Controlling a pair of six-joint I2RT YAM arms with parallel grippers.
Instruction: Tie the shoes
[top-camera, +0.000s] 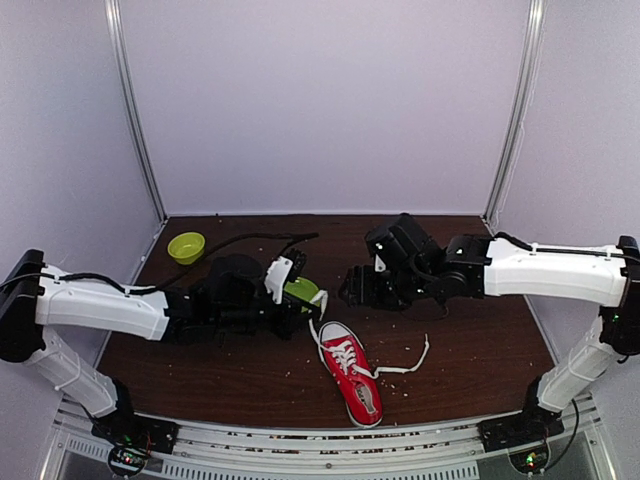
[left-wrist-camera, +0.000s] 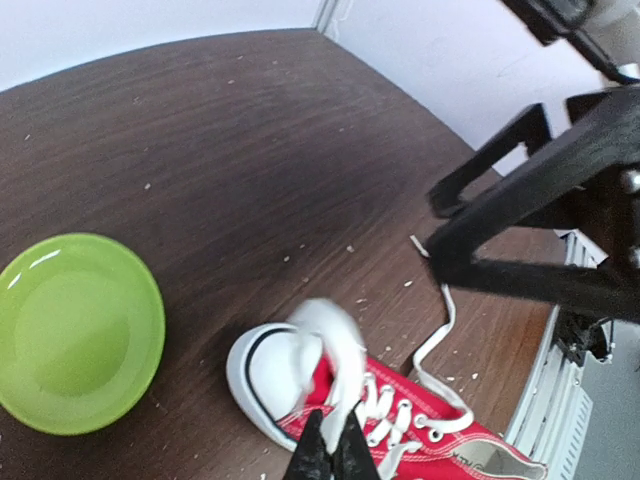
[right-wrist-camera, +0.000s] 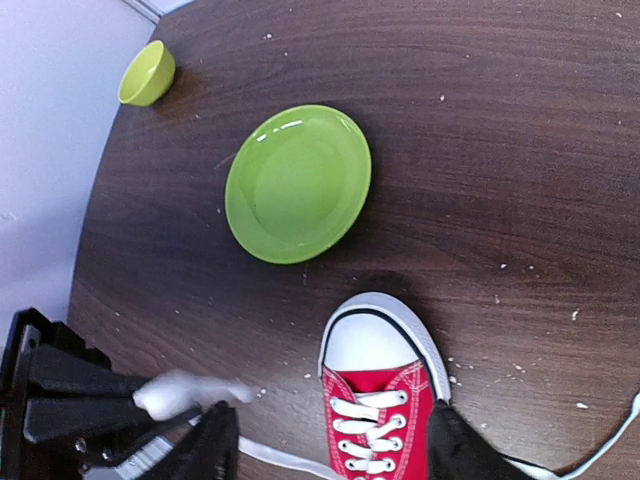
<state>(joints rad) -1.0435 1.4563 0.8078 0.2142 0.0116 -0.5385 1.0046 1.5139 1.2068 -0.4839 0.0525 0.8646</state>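
Observation:
The red sneaker (top-camera: 351, 373) lies on the table near the front, its white toe cap pointing to the back. My left gripper (top-camera: 314, 300) is just behind and left of the toe, shut on the left white lace (left-wrist-camera: 338, 352), which it holds up over the toe and which looks blurred. The other lace (top-camera: 408, 366) lies loose on the table right of the shoe. My right gripper (top-camera: 353, 290) is open and empty above the toe. In the right wrist view its fingers (right-wrist-camera: 208, 447) straddle the shoe (right-wrist-camera: 380, 400).
A green plate (top-camera: 300, 289) lies under my left gripper, also in the wrist views (left-wrist-camera: 75, 330) (right-wrist-camera: 298, 183). A small green bowl (top-camera: 186, 246) stands at the back left. Grey walls and metal posts close in the brown table (top-camera: 470, 340). White crumbs are scattered on it.

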